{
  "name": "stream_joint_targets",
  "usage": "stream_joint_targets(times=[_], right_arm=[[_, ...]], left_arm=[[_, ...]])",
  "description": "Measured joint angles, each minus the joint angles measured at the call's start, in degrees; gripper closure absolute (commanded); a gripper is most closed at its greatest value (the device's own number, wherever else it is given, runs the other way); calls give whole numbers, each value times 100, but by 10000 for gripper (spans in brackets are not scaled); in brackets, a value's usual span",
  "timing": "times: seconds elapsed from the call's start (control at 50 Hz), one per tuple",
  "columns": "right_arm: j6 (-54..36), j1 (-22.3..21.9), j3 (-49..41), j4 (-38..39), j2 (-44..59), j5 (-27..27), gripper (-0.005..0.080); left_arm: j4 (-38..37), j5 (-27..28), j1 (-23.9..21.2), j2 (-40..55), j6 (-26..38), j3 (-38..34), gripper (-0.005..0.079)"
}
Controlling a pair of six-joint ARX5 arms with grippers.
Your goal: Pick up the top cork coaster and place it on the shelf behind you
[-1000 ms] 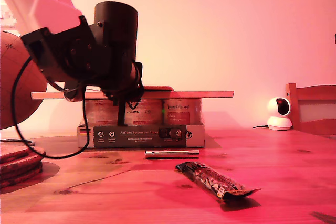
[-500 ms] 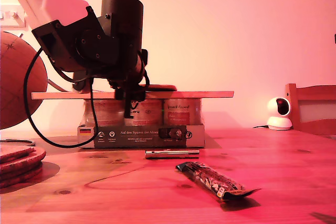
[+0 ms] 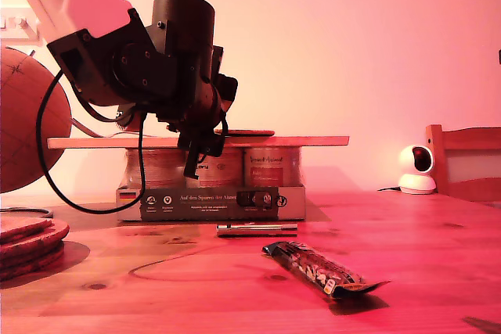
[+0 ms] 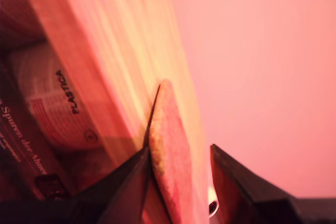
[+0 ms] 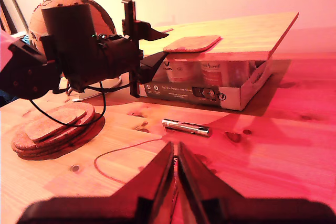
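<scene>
The top cork coaster [image 3: 246, 131], thin, square and reddish-brown, lies flat on the shelf [image 3: 305, 141], a long light plank resting on cans and a box. My first gripper [image 3: 213, 127] is open at the coaster's edge, on the side toward the exterior view's left. In the first wrist view the coaster [image 4: 169, 145] sits between the spread fingers, against one finger and apart from the other. The second wrist view shows the coaster [image 5: 192, 43] on the plank [image 5: 252, 35] with my first gripper [image 5: 161, 46] beside it. My second gripper [image 5: 176, 174] is shut on nothing, low over the tabletop.
A stack of cork discs [image 5: 52, 127] with square coasters on top sits by a globe [image 3: 23, 115]. A metal cylinder [image 3: 257, 229] and a snack bar [image 3: 321, 270] lie before the box [image 3: 223, 202]. A white camera [image 3: 415, 168] and chair [image 3: 466, 162] stand at the exterior view's right.
My first arm has moved toward the exterior view's right along the shelf, carrying the coaster further onto the plank. The fingers now stand spread around the coaster.
</scene>
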Motion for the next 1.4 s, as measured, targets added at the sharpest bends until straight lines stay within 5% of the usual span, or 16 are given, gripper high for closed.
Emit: stream_joint_targets(times=[0.46,0.96,1.1,1.12,1.26,1.32,1.34,1.38,1.4], right_arm=[[0,0,-2,0,0,9,764],[0,0,-2,0,0,20,764],[0,0,-2,2,0,22,764],[0,0,-2,4,0,22,764],[0,0,-2,4,0,22,764],[0,0,-2,4,0,22,764],[0,0,-2,7,0,22,764],[0,0,-2,9,0,22,764],[0,0,-2,9,0,22,764]], left_arm=[[-2181,122,162,-581,686,63,349],[-3152,269,299,-2028,1917,61,417],[-3508,365,302,-2376,2990,61,475],[-3550,391,302,-2437,3792,61,475],[-3871,459,299,-3016,5464,61,529],[-4028,492,299,-3259,5464,61,539],[-4068,503,299,-3311,6310,61,551],[-4181,538,299,-3460,6349,61,594],[-4262,584,302,-3517,6852,61,613]])
